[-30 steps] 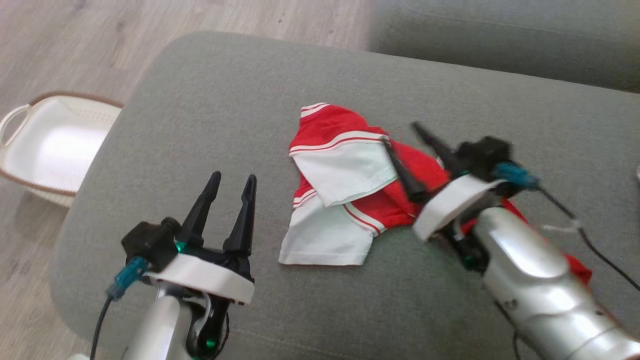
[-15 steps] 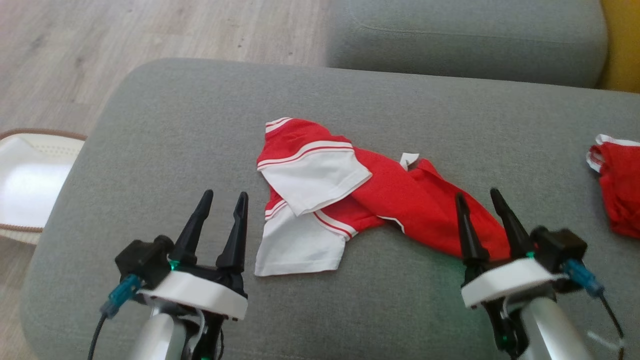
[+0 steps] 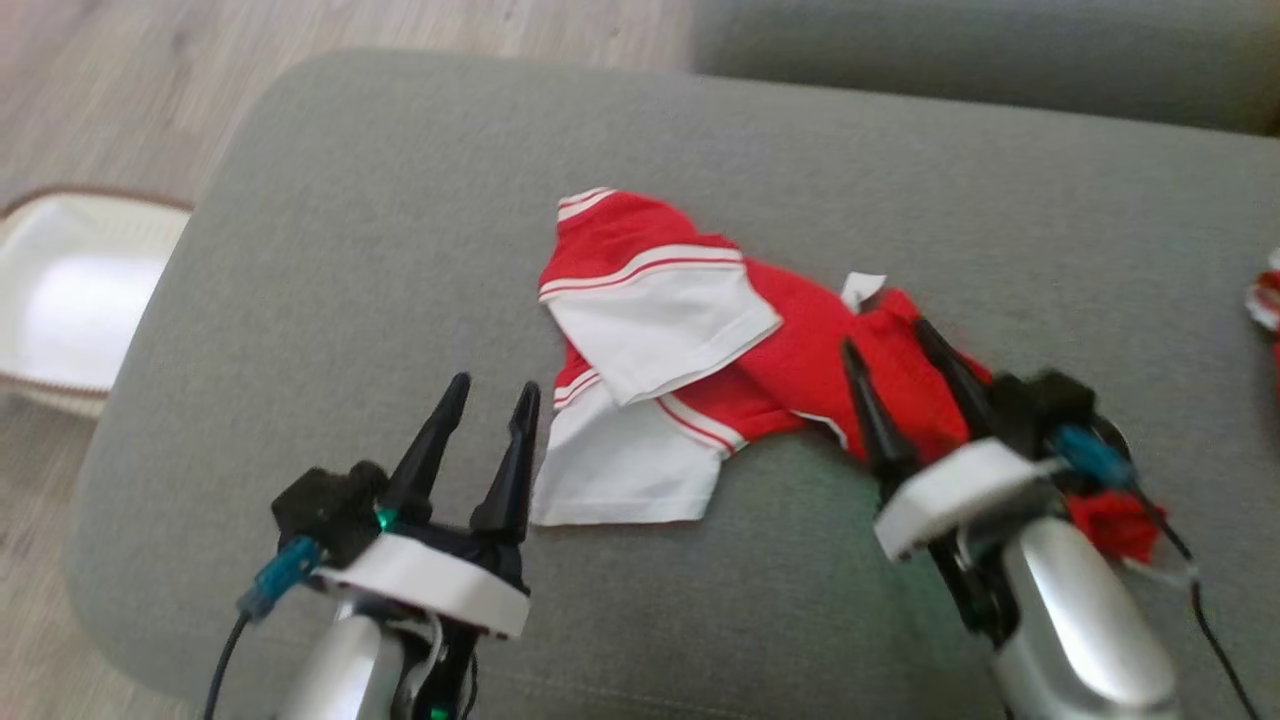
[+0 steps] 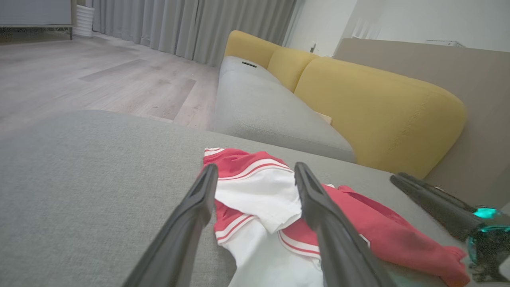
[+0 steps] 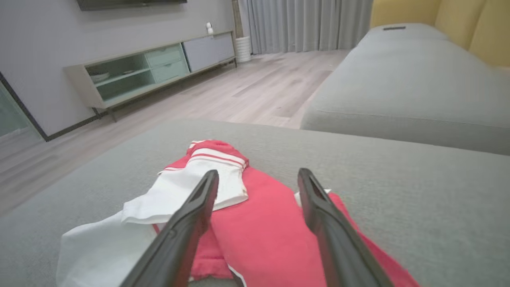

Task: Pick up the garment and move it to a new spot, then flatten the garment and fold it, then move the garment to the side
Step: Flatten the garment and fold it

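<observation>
A crumpled red and white garment (image 3: 690, 360) lies in a loose heap on the grey ottoman (image 3: 400, 230). White sleeves with red stripes are on its left, and plain red cloth trails off to the right. My left gripper (image 3: 492, 386) is open just left of the white hem, with nothing between its fingers. My right gripper (image 3: 888, 336) is open above the red part, and its hand covers the cloth just short of the right end. The garment (image 4: 255, 195) shows past the left fingers in the left wrist view. In the right wrist view the red cloth (image 5: 259, 223) lies under and between the open fingers.
A white basket (image 3: 70, 290) with a brown rim stands on the wood floor to the left. Another red cloth (image 3: 1265, 300) peeks in at the ottoman's right edge. A grey sofa seat (image 3: 980, 50) with yellow back cushions (image 4: 374, 103) lies beyond the ottoman.
The head camera has shifted between frames. My right gripper, hovering near the garment's right end half a second ago, now stands further in over the red cloth. The left gripper stays open beside the hem.
</observation>
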Tool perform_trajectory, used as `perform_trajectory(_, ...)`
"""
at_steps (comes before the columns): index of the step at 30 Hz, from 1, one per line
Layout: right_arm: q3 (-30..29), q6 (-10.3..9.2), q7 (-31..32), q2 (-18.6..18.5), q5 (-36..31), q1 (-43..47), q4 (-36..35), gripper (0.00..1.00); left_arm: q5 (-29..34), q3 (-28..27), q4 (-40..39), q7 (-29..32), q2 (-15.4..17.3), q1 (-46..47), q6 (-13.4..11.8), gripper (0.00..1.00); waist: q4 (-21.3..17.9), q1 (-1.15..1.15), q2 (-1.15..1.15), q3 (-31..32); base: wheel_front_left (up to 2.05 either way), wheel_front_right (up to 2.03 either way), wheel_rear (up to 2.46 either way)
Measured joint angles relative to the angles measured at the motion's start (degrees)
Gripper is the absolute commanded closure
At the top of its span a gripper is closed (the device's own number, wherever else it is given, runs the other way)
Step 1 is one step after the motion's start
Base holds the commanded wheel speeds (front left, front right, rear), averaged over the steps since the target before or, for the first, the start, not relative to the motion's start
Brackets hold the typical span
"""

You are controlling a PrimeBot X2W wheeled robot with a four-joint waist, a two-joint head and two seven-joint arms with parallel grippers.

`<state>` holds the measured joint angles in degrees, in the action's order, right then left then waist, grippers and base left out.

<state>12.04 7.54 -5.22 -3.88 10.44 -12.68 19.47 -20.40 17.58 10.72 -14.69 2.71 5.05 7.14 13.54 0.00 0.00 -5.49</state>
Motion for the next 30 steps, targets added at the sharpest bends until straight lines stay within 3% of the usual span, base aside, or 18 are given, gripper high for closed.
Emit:
perform_trajectory(10, 5.6, 0.00, 7.0, -3.2, 6.0, -11.7, 12.3, 0.00, -2.5, 2.7, 0.3, 0.0, -0.1, 3.6, 0.0, 0.00, 6.4, 0.00, 0.00, -5.0, 0.00, 0.00, 0.00)
perform_trajectory(21, 8.4, 0.00, 8.2, -4.1, 13.1, -17.8, 22.5, 0.00, -3.0, 4.0, 0.8, 0.0, -0.1, 3.8, 0.0, 0.00, 11.3, 0.00, 0.00, -7.1, 0.00, 0.00, 0.00)
perform_trajectory(22, 9.0, 0.00, 7.9, -4.1, 13.6, -18.0, 22.8, 0.73, -3.0, 4.0, 0.8, 0.0, -0.1, 3.8, 0.0, 0.00, 11.3, 0.00, 0.00, -7.1, 0.00, 0.00, 0.00)
perform_trajectory(23, 9.5, 0.00, 7.3, -4.2, 13.9, -18.3, 23.1, 1.00, -3.0, 4.0, 0.9, 0.0, -0.1, 3.8, 0.0, 0.00, 11.4, 0.00, 0.00, -7.0, 0.00, 0.00, 0.00)
perform_trajectory(30, 9.4, 0.00, 2.0, -4.2, 16.7, -20.4, 23.4, 1.00, -2.8, 3.9, 1.9, 0.0, -0.1, 3.8, 0.0, 0.00, 10.5, 0.00, 0.00, -4.7, 0.00, 0.00, 0.00)
